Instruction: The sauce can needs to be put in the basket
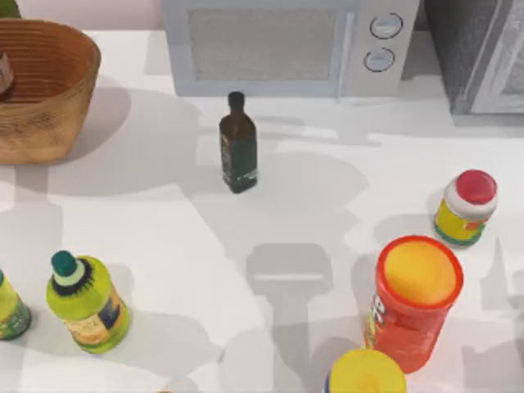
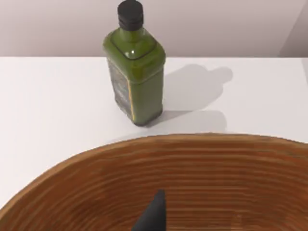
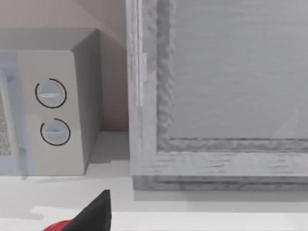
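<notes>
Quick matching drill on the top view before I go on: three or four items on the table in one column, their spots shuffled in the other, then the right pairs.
Things:
1. basket
2. dark green bottle
3. red-capped yellow jar
4. orange canister

Places:
A. right edge of the table, ahead of the orange canister
B. far left corner
C. near right, yellow lid facing up
D. middle, in front of the microwave

Pairs: 1-B, 2-D, 3-A, 4-C
</notes>
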